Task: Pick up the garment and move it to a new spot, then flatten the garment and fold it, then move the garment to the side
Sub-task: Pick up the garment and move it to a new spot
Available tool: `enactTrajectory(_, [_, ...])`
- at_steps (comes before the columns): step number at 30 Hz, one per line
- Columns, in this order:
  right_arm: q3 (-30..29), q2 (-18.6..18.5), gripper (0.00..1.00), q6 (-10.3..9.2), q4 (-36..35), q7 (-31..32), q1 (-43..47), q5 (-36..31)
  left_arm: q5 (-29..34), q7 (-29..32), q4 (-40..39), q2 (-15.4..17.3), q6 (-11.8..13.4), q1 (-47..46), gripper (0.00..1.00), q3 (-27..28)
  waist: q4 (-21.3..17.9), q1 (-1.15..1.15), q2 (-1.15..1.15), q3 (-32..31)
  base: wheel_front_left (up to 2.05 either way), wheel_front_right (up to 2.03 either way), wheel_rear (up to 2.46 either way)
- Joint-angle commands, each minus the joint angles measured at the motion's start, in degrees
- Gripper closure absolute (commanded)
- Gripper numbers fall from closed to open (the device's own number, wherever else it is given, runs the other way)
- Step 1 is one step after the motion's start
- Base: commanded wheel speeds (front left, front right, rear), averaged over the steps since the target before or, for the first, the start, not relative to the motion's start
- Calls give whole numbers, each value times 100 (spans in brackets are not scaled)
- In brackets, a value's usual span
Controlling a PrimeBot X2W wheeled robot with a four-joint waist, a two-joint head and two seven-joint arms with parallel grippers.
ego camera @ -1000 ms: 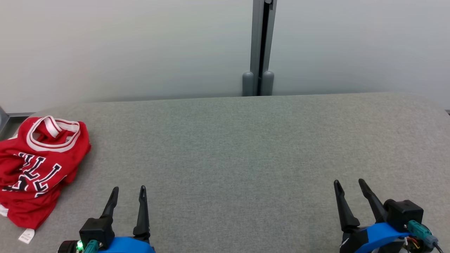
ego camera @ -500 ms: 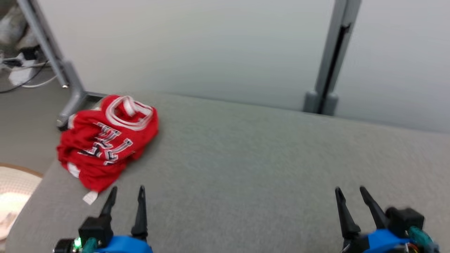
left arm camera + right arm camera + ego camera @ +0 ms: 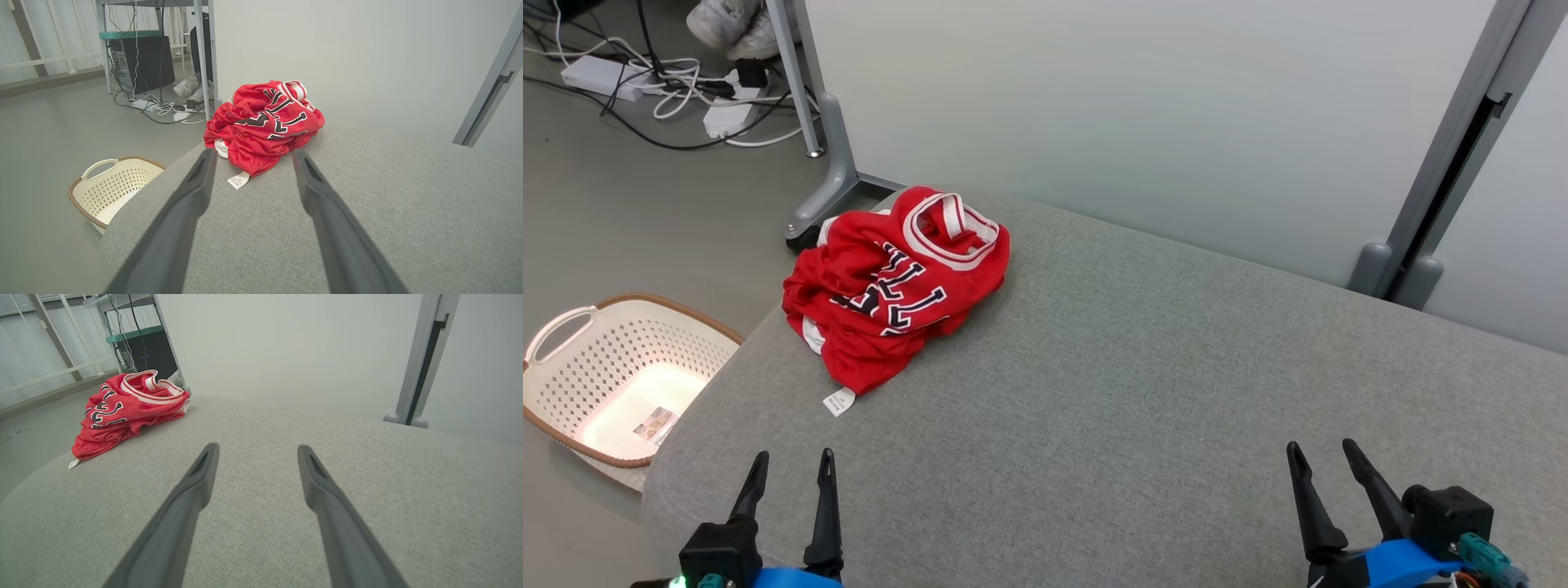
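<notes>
Over at the far left corner of the grey padded table (image 3: pixel 1143 384) lies the red garment (image 3: pixel 894 286), a sports jersey bunched into a loose heap. Its white-trimmed neck opening faces up on the side nearest the pale partition wall (image 3: pixel 1094 106), and dark block lettering with white edges runs crookedly across the folds. A small white label (image 3: pixel 839 401) pokes out from the near edge of the heap and lies flat on the table cover. Part of the cloth reaches the table's rounded left edge.

Both arms are at the near side of the table, well apart from each other. The left gripper (image 3: pixel 794 453) hovers over the near left corner with its two dark fingers spread apart, pointing towards the jersey; through its wrist camera the heap sits between and beyond the fingertips, not touching them. The right gripper (image 3: pixel 1319 443) is near the right end, fingers likewise parted over bare grey cloth, well away from the garment.

Down on the floor to the left of the table stands a cream perforated laundry basket (image 3: pixel 572 314) with a brown rim. Farther back, a tangle of cables (image 3: pixel 686 90) and a pair of white sneakers (image 3: pixel 731 24) sit beside a grey frame leg (image 3: pixel 837 155), and a grey post (image 3: pixel 1462 139) splits the wall on the right
</notes>
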Motion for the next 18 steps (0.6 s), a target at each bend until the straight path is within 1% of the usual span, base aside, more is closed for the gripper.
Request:
enactTrajectory(1, [3, -30, 0, 13, 20, -32, 30, 9, 15, 2, -50, 25, 39, 67, 0, 27, 22, 0, 0, 12, 0, 0, 0])
enactTrajectory(6, [41, -30, 0, 13, 41, -39, -20, 12, 15, -31, -167, 93, 93, 54, 0, 67, 13, 0, 0, 47, 0, 0, 0])
enactTrajectory(10, [-25, -30, 0, 13, 13, -42, 1, 7, -103, 50, -392, 125, 32, -206, 0, 121, 12, 0, 0, 132, 0, 0, 0])
enactTrajectory(12, [-58, -31, 0, 13, -29, -29, -20, -31, -233, 262, -625, 170, -63, -423, 0, 161, 11, 0, 0, 227, 0, 0, 0])
enactTrajectory(13, [-76, -31, 0, 13, -56, -22, -40, -57, -282, 414, -733, 243, -139, -566, 0, 169, 6, 0, 0, 275, 0, 0, 0])
enactTrajectory(15, [-92, -30, 0, 13, -129, 21, -98, -81, -400, 803, -916, 393, -208, -875, 0, 256, -26, 0, 0, 419, 0, 0, 0])
enactTrajectory(17, [-104, -33, 0, 14, -213, 40, -178, -108, -637, 1261, -1112, 455, -222, -1266, 0, 393, -91, 0, 0, 605, 0, 0, 0])
enactTrajectory(18, [-96, -34, 0, 13, -267, 57, -234, -125, -748, 1536, -1155, 551, -199, -1454, 0, 498, -149, 0, 0, 716, 0, 0, 0])
